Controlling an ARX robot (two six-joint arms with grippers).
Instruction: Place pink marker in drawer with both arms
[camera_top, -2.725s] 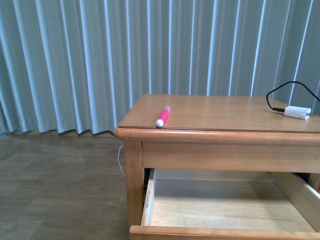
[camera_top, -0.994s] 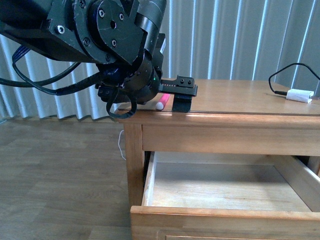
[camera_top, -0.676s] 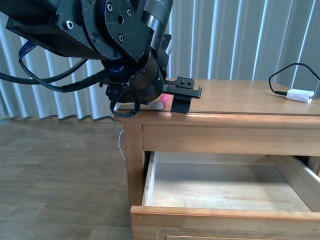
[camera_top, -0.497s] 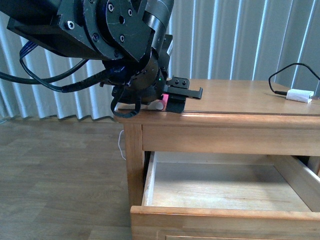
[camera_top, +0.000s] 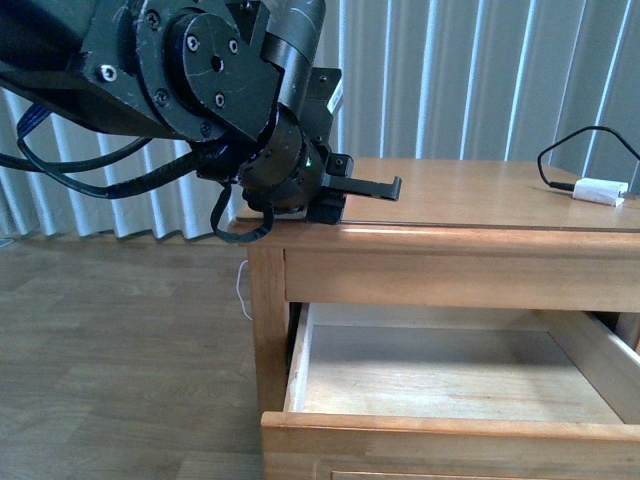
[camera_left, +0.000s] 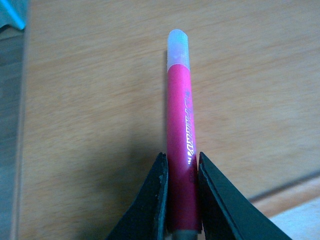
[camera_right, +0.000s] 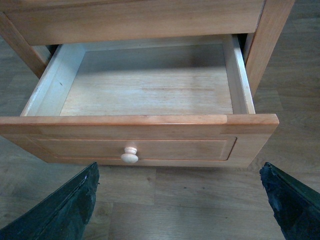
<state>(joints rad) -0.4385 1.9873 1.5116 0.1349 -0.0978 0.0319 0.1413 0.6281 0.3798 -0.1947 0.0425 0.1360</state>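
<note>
The pink marker (camera_left: 181, 135) lies lengthwise on the oak tabletop (camera_left: 90, 100), its white cap pointing away from the wrist. My left gripper (camera_left: 181, 159) is shut on the marker's pink barrel, one black finger (camera_left: 156, 200) on each side. In the front view the left arm (camera_top: 200, 90) hangs over the table's left front corner, and its gripper (camera_top: 385, 190) hides the marker. Below the table, the drawer (camera_top: 450, 440) stands pulled out and empty. My right gripper (camera_right: 180, 200) is open, in front of the drawer's panel front (camera_right: 175, 147) and round knob (camera_right: 129, 155), touching nothing.
A white adapter (camera_top: 599, 191) with a black cable sits at the tabletop's (camera_top: 480, 205) far right. Pale curtains (camera_top: 480, 80) hang behind the table. Wood flooring (camera_top: 120, 380) runs to the left of the table and under the drawer.
My left arm came in over the table corner and its jaws closed round the marker, which the gripper now hides in the front view. The drawer has stayed open.
</note>
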